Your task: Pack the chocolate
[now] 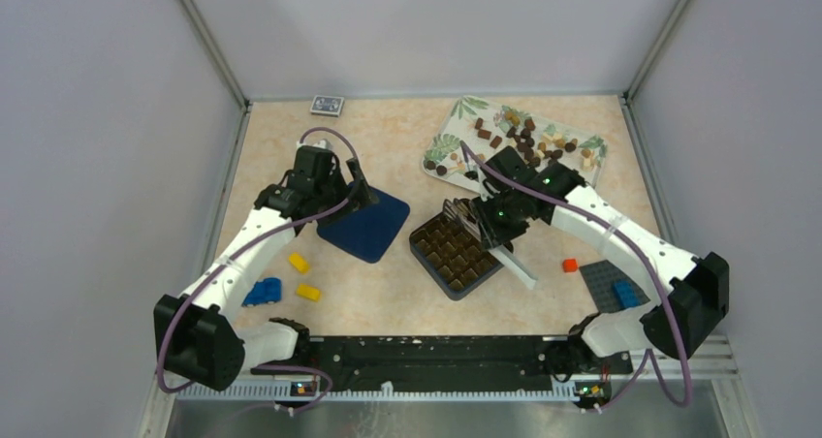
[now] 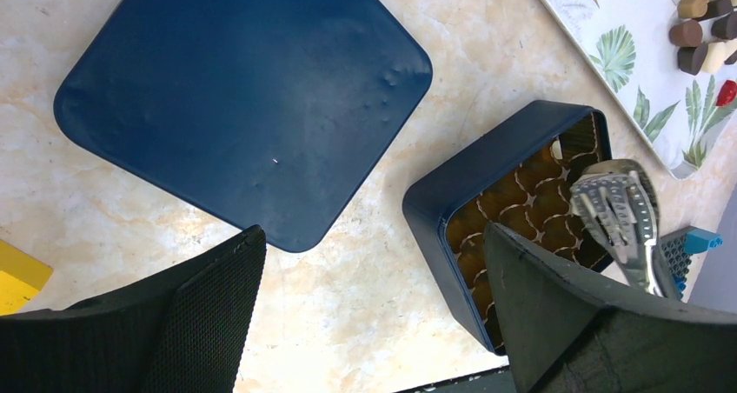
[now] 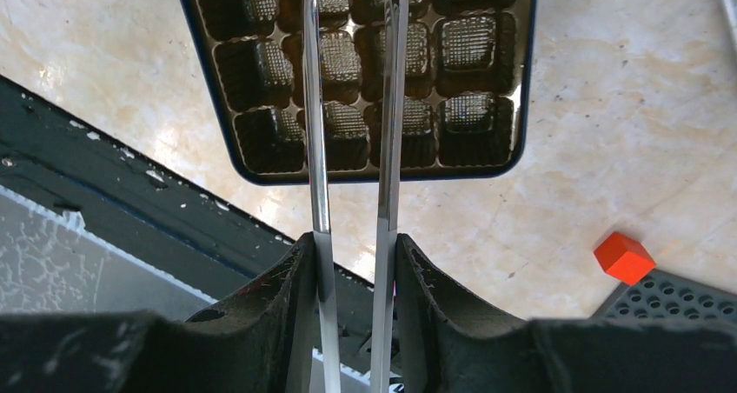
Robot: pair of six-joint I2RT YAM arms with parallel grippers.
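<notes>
The chocolate (image 1: pixel 528 138) lies as small brown and cream pieces on a leaf-print tray (image 1: pixel 456 118), also seen in the left wrist view as chocolate (image 2: pixel 695 32). A dark blue box (image 1: pixel 456 254) with a brown compartment insert (image 3: pixel 365 63) sits mid-table, its lid (image 1: pixel 366 225) to its left. My right gripper (image 1: pixel 499 220) is shut on metal tongs (image 3: pixel 317 106) whose arms reach over the box; their tips (image 2: pixel 608 184) hover above the compartments, and no candy shows between them. My left gripper (image 2: pixel 374 263) stands open over the lid (image 2: pixel 243 97).
Two yellow bricks (image 1: pixel 299 262) and a blue brick (image 1: pixel 262 291) lie at the front left. A red brick (image 1: pixel 570 265) and a grey baseplate (image 1: pixel 606 283) carrying a blue brick lie at the front right. A small patterned card box (image 1: pixel 328 104) sits by the back wall.
</notes>
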